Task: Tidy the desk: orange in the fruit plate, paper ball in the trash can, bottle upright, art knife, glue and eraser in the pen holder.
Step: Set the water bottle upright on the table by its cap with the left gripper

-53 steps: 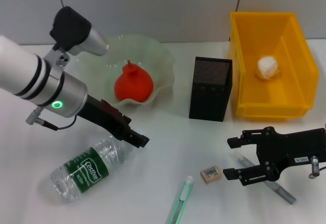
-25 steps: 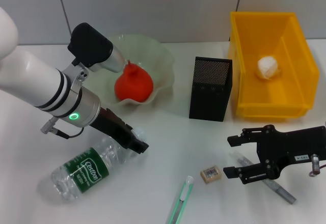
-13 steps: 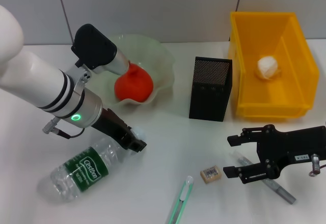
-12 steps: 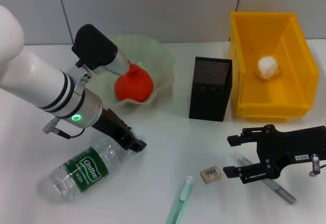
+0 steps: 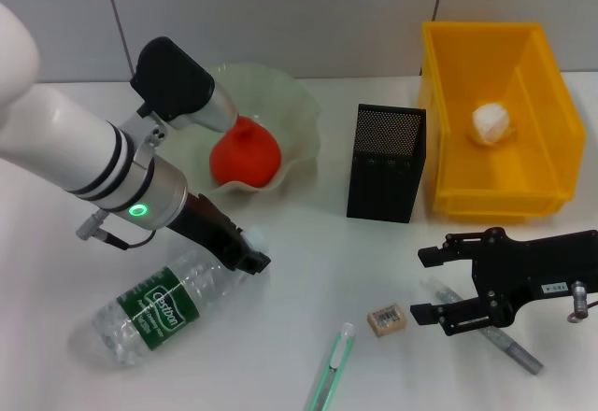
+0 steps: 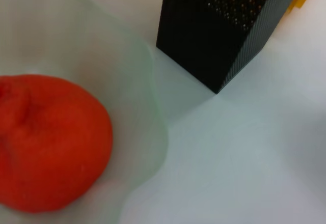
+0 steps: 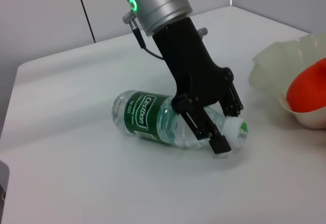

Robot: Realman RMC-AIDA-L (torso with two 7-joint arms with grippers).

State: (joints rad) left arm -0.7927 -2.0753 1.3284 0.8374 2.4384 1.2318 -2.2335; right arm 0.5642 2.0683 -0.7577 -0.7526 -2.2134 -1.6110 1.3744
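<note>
Bottle (image 5: 159,301) lying, left end effector (image 5: 245,250) astride neck

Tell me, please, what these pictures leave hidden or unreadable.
- Eraser label: too small to read, head view.
- Glue: its middle is covered by the right gripper, head view.
- Pen holder contents: the mesh walls hide them.
- Art knife: its lower end is cut off by the picture edge.

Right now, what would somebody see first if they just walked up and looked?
Probably the left gripper, straddling the neck of the bottle lying on its side at the table's front left. Next, the red-orange pomegranate glows in the fruit plate behind it, and the bright yellow trash can at the back right holds the paper ball.
</note>
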